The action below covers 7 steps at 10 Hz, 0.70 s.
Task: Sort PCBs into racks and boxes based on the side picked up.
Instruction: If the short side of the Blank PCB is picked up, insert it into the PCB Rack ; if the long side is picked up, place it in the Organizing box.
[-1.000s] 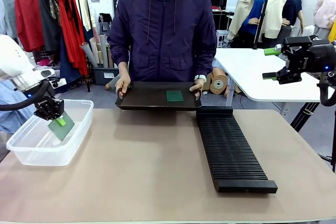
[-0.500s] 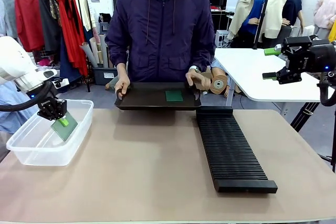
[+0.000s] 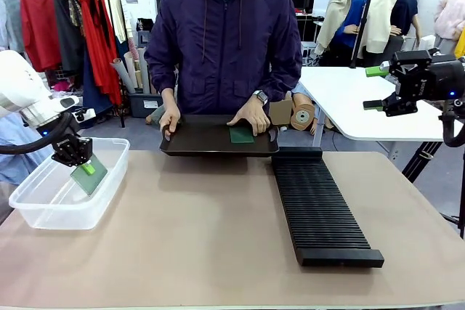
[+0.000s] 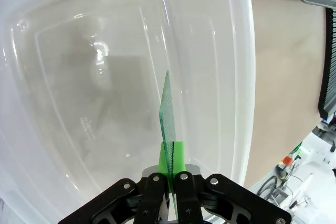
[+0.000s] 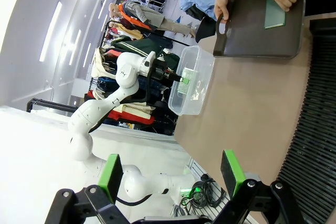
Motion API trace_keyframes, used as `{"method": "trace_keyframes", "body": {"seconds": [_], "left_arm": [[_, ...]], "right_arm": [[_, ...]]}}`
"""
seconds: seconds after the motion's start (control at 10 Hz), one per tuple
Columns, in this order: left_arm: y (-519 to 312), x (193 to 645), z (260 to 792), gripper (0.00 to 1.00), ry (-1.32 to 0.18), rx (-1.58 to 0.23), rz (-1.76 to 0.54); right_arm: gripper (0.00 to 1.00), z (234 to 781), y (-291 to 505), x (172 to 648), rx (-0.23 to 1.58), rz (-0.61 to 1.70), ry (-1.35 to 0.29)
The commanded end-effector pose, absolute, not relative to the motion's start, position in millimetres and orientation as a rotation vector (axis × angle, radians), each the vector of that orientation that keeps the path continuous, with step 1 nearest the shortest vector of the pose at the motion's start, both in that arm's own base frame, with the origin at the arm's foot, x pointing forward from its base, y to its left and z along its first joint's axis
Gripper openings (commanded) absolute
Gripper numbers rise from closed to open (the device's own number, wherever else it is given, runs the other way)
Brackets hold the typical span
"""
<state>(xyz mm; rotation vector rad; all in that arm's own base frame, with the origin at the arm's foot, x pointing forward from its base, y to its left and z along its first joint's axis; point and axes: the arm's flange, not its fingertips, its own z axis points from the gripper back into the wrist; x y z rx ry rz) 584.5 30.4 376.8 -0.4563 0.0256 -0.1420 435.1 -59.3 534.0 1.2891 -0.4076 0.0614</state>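
Since a second ago, the person's hand with the wristwatch (image 3: pixel 251 115) has left the rim of the black tray (image 3: pixel 196 141). It now lies flat over the dark green PCB (image 3: pixel 242 136) resting on that tray. The person's other hand (image 3: pixel 170 117) holds the tray's opposite end, at the far edge of the tabletop (image 3: pixel 203 237).

The left robot hand (image 3: pixel 86 168) has barely shifted. It is clamped tight on the top edge of a pale green PCB (image 3: pixel 89 176), which hangs tilted inside the clear box (image 3: pixel 43 212) at the tabletop's left side. From the left wrist camera, the left robot hand (image 4: pixel 170 169) pinches this board (image 4: pixel 167 114) edge-on between its green pads, above the floor of the box (image 4: pixel 239 77). Whether the board touches that floor cannot be told.

A long black ribbed rack (image 3: pixel 316 205) lies on the right half of the tabletop, starting just beside the tray. The right robot hand (image 3: pixel 375 88) hovers off to the right, well apart from the rack. Its fingers are spread wide and hold nothing (image 5: pixel 171 174).
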Motion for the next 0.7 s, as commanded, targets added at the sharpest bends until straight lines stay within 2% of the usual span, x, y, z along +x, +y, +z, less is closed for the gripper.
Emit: {"method": "trace_keyframes", "body": {"seconds": [0.0,0.6], "left_arm": [[32.0,584.8,377.3,0.0,0.023,-0.456,-0.14],[45.9,590.4,367.8,0.0,-0.012,-0.532,-0.122]], "right_arm": [[1.0,537.3,-58.5,436.0,1.294,0.071,-0.412],[1.0,537.3,-58.5,436.0,1.294,0.071,-0.412]]}}
